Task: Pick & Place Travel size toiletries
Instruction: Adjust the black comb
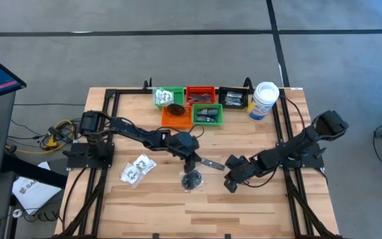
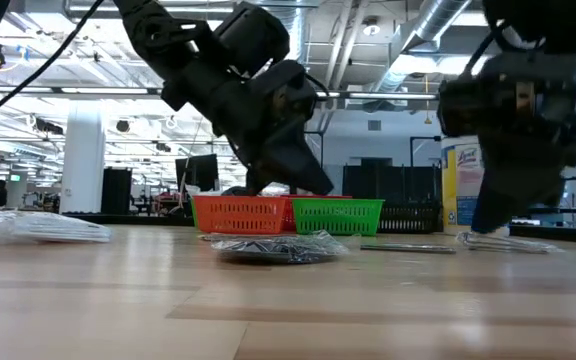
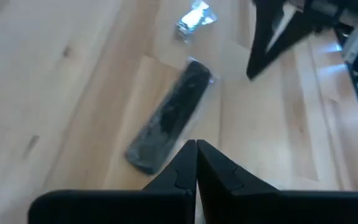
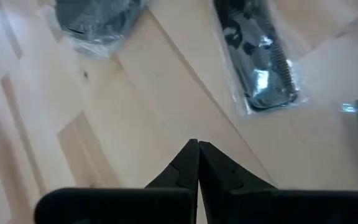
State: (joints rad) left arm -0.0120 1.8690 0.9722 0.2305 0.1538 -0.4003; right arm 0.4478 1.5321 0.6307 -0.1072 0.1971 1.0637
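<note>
My left end effector (image 1: 192,161) hovers over the middle of the wooden bench (image 1: 257,206), its fingers pressed together on nothing. Just beyond its tips lies a long dark item sealed in clear plastic (image 3: 169,118), flat on the wood, and farther off a small silvery sachet (image 3: 194,17). From above, a black round piece in a plastic wrapper (image 1: 191,180) lies just below that end effector.

My right end effector (image 1: 230,184) sits low over the bench, right of centre, its fingers likewise closed and empty. Ahead of it the right wrist view shows the same dark comb-like item in clear plastic and the wrapped round piece, both apart from my fingertips.

To the left, two clear packets with white contents (image 1: 136,168) lie side by side, touching, near my left arm's base.

Along the far edge stand five small baskets: a green one (image 1: 169,97) holding white packets, a red one (image 1: 200,94), a black one (image 1: 233,98) with silvery pieces, an orange one (image 1: 176,114) with a dark oval, and a second green one (image 1: 208,115) with dark grey pieces. A tall white canister with a yellow-blue label (image 1: 263,101) stands just right of the black basket.
</note>
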